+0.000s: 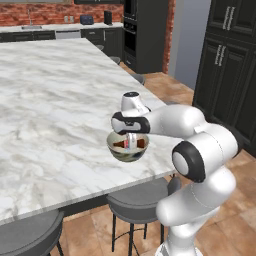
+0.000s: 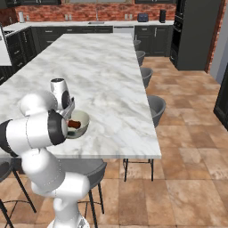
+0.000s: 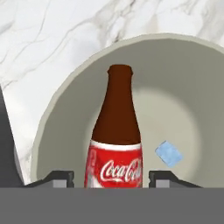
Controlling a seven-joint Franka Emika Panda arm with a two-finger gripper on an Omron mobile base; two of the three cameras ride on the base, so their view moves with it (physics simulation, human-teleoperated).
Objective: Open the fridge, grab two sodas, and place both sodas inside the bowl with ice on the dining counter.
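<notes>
A dark brown soda bottle (image 3: 116, 127) with a red label lies in the grey-beige bowl (image 3: 188, 87), its neck pointing away from the hand. One pale blue ice cube (image 3: 169, 154) rests beside it. My gripper (image 3: 113, 178) hangs straight over the bowl (image 1: 127, 156) near the front right corner of the white marble dining counter (image 1: 50, 100). The fingers (image 3: 61, 177) stand on either side of the bottle's label with a thin gap on each side, so the gripper is open. From the right, the bottle (image 2: 75, 124) shows in the bowl (image 2: 85, 118) below the hand. The fridge is out of view.
Round grey stools (image 1: 135, 200) stand along the counter's near edge and down its right side (image 2: 156, 107). Dark cabinets (image 1: 225, 60) rise at the right, across a tiled floor. A far dark counter with a brick wall (image 2: 111, 11) runs behind.
</notes>
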